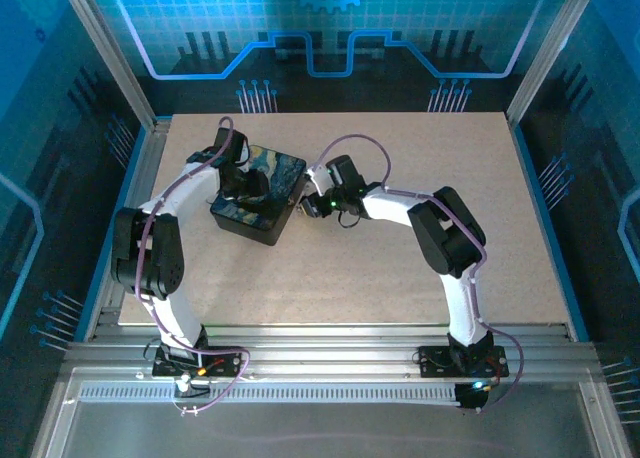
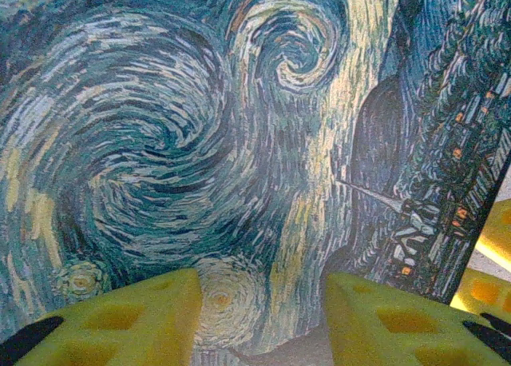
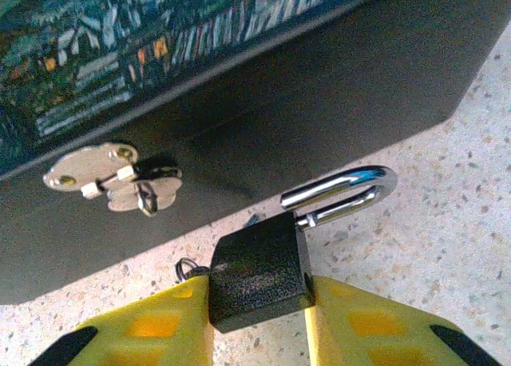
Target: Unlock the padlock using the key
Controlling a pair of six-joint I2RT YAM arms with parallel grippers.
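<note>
My right gripper (image 3: 259,290) is shut on the padlock (image 3: 259,266), its yellow fingers (image 3: 160,326) squeezing the dark body from both sides just above the table. The silvery shackle (image 3: 351,192) points up to the right, and one of its ends stands free of the body. A thin wire ring (image 3: 186,268) pokes out at the padlock's left; the key itself is hidden. In the top view the right gripper (image 1: 308,200) is at the right side of the box (image 1: 280,168). My left gripper (image 2: 263,286) rests open over the swirl-painted lid (image 2: 160,142), nothing between its fingers.
A small metal hasp (image 3: 104,174) sits on the box's dark side wall, just beyond the padlock. The box stands on the speckled table (image 1: 400,278) between both arms. Metal frame posts and rails edge the table.
</note>
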